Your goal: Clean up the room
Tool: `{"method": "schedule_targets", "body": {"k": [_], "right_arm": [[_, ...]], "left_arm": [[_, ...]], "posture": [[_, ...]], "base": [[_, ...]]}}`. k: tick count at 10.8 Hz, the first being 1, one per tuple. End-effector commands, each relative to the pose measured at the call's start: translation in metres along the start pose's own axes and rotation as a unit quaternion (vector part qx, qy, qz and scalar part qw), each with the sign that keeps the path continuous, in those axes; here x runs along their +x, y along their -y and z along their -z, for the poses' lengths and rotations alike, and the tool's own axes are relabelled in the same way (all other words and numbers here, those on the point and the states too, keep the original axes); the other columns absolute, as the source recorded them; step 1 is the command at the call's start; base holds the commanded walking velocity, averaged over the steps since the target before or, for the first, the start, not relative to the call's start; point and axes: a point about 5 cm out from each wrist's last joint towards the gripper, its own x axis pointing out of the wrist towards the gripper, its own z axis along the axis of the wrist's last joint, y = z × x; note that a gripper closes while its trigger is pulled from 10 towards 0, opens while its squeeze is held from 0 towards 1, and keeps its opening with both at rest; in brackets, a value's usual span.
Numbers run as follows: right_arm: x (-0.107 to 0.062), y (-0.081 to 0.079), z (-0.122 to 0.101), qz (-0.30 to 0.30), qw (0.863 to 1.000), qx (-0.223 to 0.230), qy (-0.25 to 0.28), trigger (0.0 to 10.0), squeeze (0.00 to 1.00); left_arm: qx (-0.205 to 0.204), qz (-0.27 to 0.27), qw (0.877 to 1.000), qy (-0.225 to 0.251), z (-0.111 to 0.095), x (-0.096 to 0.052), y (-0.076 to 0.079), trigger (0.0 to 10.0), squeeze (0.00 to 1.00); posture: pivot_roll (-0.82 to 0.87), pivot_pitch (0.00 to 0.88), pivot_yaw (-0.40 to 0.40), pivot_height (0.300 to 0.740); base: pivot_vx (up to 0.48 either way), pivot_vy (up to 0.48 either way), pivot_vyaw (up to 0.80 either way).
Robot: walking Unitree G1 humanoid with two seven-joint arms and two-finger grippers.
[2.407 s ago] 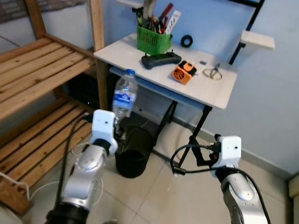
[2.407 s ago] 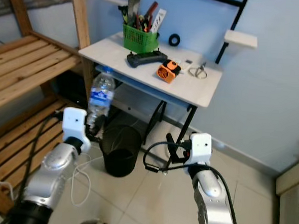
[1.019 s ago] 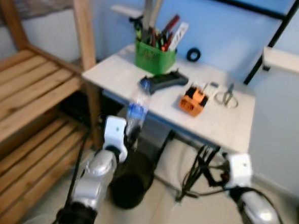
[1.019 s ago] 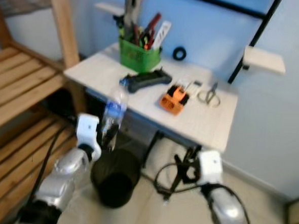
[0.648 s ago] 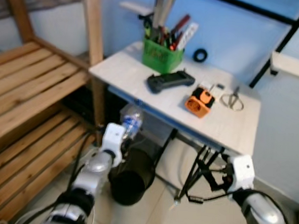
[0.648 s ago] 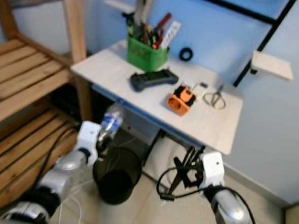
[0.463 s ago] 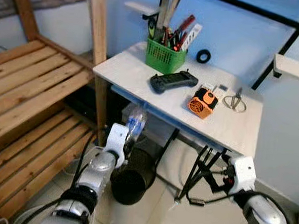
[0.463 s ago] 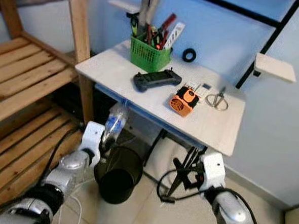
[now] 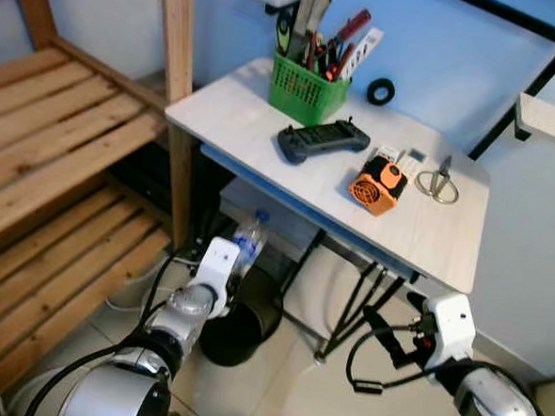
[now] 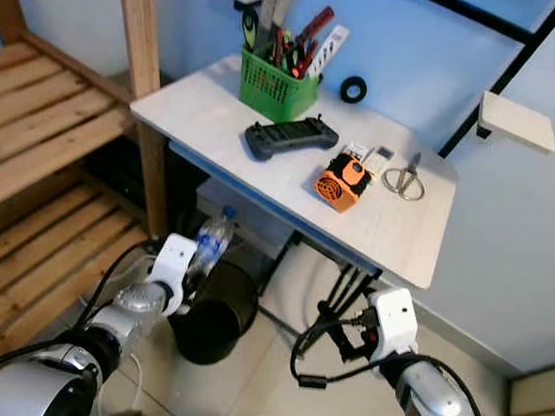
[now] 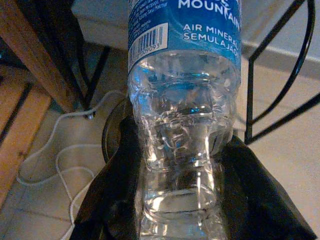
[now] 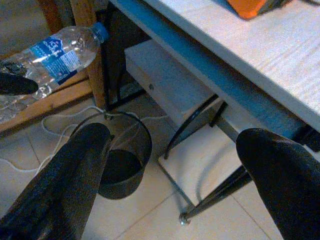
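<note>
My left gripper (image 9: pixel 232 269) is shut on the base of a clear water bottle (image 9: pixel 248 242) with a blue label and blue cap. The bottle tilts cap-up under the white desk, just above the near-left rim of a black bin (image 9: pixel 237 324) on the tiled floor. In the left wrist view the bottle (image 11: pixel 184 95) sits between both black fingers (image 11: pixel 114 186), with the bin's rim behind it. My right gripper (image 9: pixel 385 333) hangs open and empty to the right of the bin, beside the desk legs; its wrist view shows the bottle (image 12: pixel 52 55) and the bin (image 12: pixel 120 155).
The white desk (image 9: pixel 236 121) carries a green tool basket (image 9: pixel 309 83), a black game controller (image 9: pixel 321 140), an orange device (image 9: pixel 377 184), scissors (image 9: pixel 439 180) and a tape roll (image 9: pixel 382 90). A wooden rack (image 9: pixel 56 138) stands at left. Cables (image 11: pixel 65 160) lie by the bin.
The camera has shifted. My left arm has lowered the bottle from desk height down to just above the bin, still gripped. The right gripper stays open and low.
</note>
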Motion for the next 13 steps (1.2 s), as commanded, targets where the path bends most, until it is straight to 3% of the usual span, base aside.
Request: {"method": "schedule_targets", "body": {"k": [1,4,5,6,9,11,13], "right_arm": [[-0.007,0.003,-0.001,0.001,1.0,0.002,-0.005,10.0,0.0],[-0.02,0.001,0.002,0.002,1.0,0.008,-0.019,10.0,0.0],[-0.022,0.0,0.003,0.002,1.0,0.009,-0.022,10.0,0.0],[-0.024,-0.002,0.003,0.0,1.0,0.011,-0.026,10.0,0.0],[-0.023,-0.004,0.003,0.003,1.0,0.014,-0.027,10.0,0.0],[-0.023,-0.007,0.005,0.004,0.999,0.019,-0.028,10.0,0.0],[-0.026,-0.008,0.006,0.007,0.999,0.021,-0.029,10.0,0.0]], "left_arm": [[0.011,-0.009,1.0,-0.006,-0.003,0.001,-0.001,10.0,0.0],[0.045,-0.031,0.998,-0.041,0.012,-0.002,-0.008,10.0,0.0],[0.062,-0.042,0.996,-0.042,0.013,-0.002,-0.01,10.0,0.8],[0.082,-0.046,0.995,-0.032,0.007,-0.002,-0.015,10.0,1.0],[0.113,-0.065,0.991,-0.013,-0.005,-0.003,-0.028,10.0,1.0],[0.097,-0.066,0.993,-0.006,-0.008,-0.003,-0.032,10.0,1.0],[0.139,-0.059,0.988,0.011,-0.017,-0.002,-0.031,10.0,1.0]], "posture": [[-0.06,0.127,-0.162,0.74],[-0.09,0.157,-0.171,0.74],[-0.1,0.156,-0.176,0.74],[-0.1,0.154,-0.179,0.74],[-0.1,0.15,-0.165,0.74],[-0.1,0.15,-0.156,0.74],[-0.12,0.154,-0.15,0.74]], "base": [[0.0,0.0,0.0],[0.0,0.0,0.0],[0.0,0.0,0.0],[0.0,0.0,0.0],[0.0,0.0,0.0],[0.0,0.0,0.0],[0.0,0.0,0.0]]}}
